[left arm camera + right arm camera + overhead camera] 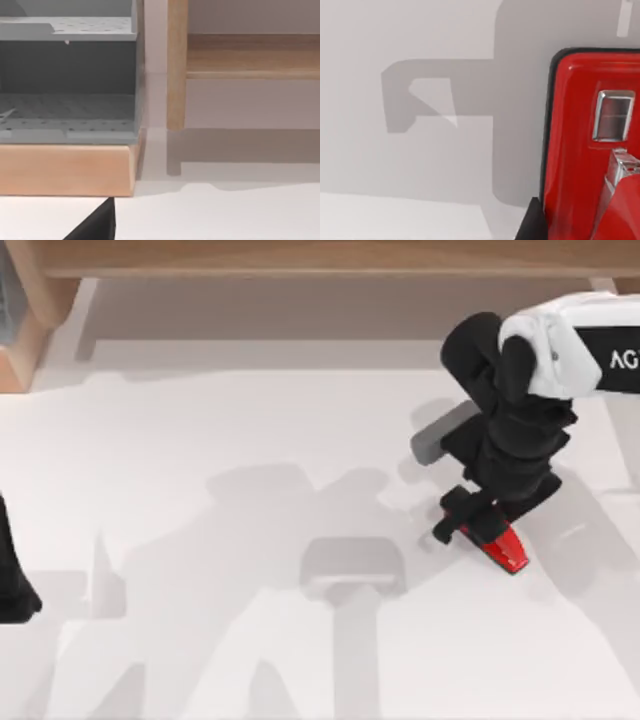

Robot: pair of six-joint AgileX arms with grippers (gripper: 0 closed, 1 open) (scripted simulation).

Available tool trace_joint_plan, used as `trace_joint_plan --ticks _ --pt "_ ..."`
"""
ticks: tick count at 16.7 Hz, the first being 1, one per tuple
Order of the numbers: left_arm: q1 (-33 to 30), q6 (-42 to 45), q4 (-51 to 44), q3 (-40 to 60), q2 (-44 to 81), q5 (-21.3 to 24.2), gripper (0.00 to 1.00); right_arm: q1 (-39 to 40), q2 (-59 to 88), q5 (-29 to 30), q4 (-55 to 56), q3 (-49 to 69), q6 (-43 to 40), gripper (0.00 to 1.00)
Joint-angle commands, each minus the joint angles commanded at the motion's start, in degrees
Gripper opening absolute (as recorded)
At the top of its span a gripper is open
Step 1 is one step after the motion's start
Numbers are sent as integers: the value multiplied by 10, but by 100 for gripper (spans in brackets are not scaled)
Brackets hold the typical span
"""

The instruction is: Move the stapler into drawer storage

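The red stapler is held above the white table at the right, one end poking out from under my right gripper. That gripper is holding the stapler's other end. In the right wrist view the stapler shows close up, glossy red with a black rim and a silver metal part. My left gripper is parked at the table's left edge. The drawer storage is a grey perforated compartment in a wooden frame, seen in the left wrist view; its wooden corner sits at the back left.
A wooden shelf board runs along the table's back edge. A wooden post stands beside the drawer unit. Shadows of the arms fall across the white table in the middle.
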Motion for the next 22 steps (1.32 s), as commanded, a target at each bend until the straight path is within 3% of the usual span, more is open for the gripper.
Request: trace_joint_plan --ticks 15,22 --pt "0 0 0 0 0 0 100 -7 -29 2 -59 39 -1 0" --pt "0 0 0 0 0 0 100 -162 -73 43 -105 193 -38 0"
